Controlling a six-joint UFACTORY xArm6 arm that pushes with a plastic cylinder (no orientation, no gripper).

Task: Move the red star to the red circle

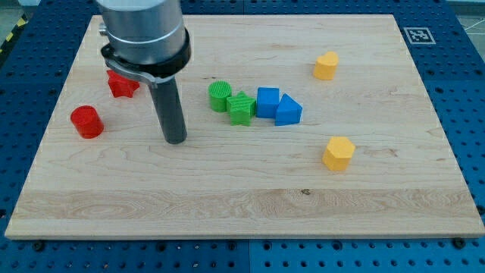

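My tip (176, 139) rests on the worktop (250, 189), the red star (121, 84) up-left of it, the red circle (86, 121) left; no pincer shows.

My arm comes down from the view's top left as a broad grey cylinder ringed by a dark clamp, and out of its underside a straight dark rod runs nearly plumb, leaning only a touch toward the view's right as it descends. My tip (176, 141) sits at the rod's very end, in the left half of the view and a little above mid-height. The rod shows in full from the clamp to its end, while the grey housing above it is cut off by the view's top edge.
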